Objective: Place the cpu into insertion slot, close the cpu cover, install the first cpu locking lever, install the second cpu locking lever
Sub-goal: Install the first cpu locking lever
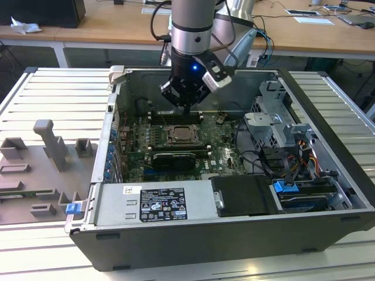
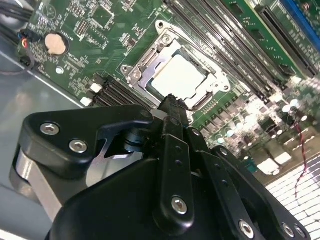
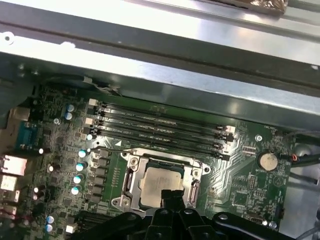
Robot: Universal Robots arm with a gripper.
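The cpu (image 3: 159, 181) sits in the slot (image 3: 195, 189) with the cover (image 3: 131, 176) seemingly down around it, and the gripper (image 3: 172, 196), pinched together and empty, hovers at its edge, so any press should land on metal, never the chip.

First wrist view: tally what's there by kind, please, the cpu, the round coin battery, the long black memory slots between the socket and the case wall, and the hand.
cpu: 1
coin battery: 1
memory slots: 4
hand: 1
Total: 7
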